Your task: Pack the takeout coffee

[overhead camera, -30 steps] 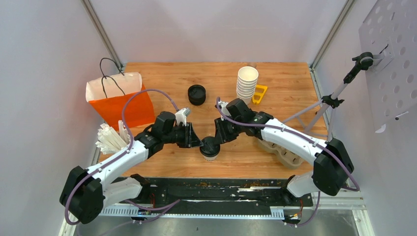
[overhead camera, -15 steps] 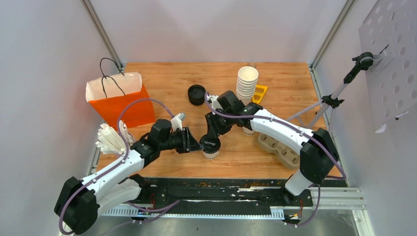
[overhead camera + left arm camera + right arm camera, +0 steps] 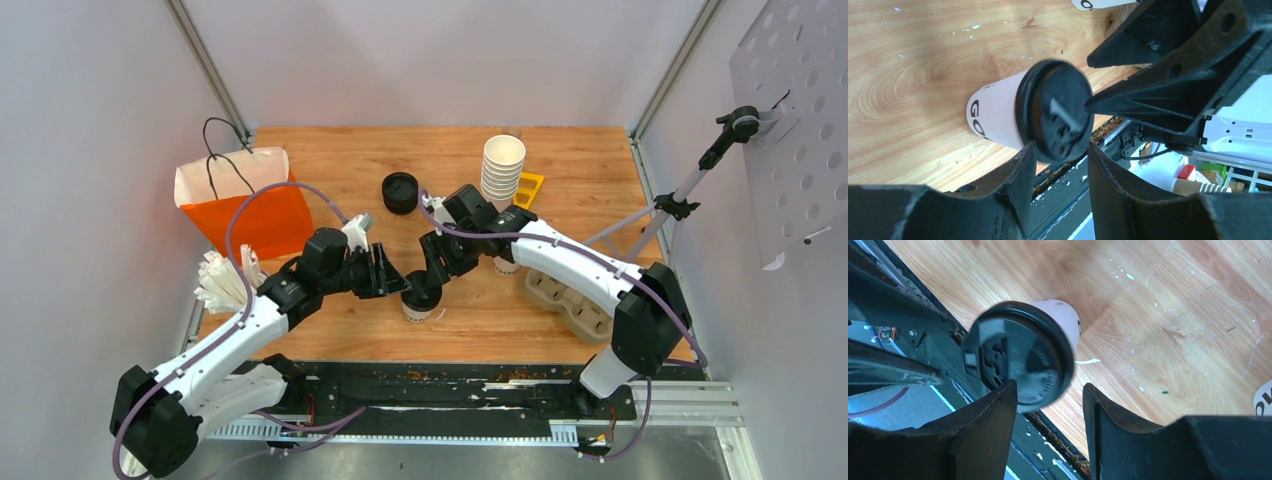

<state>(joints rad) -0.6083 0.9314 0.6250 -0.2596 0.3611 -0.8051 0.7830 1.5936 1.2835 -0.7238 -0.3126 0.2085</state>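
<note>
The counter (image 3: 560,170) is wide, but the work happens close to its near edge. This is the first danger: a cup that rolls there can drop off the front.

The orange bag (image 3: 250,215) stands well apart, at the back left. The way to it is long, and its soft mouth may fold if something pushes on it.

The left pincer (image 3: 392,284) and the right pincer (image 3: 436,270) meet at one cup from two sides. Both have their fingers apart, and I cannot tell if any finger touches the rim. If both arms move at once, they may knock each other.

The cup (image 3: 995,117) between them, near the front middle of the counter, stands upright. I judge it may tip over if something knocks it. A stack of black lids stands at the back middle.

The black lid (image 3: 1055,117) is the smallest thing. A push on it alone could pop it off and spill the coffee.
</note>
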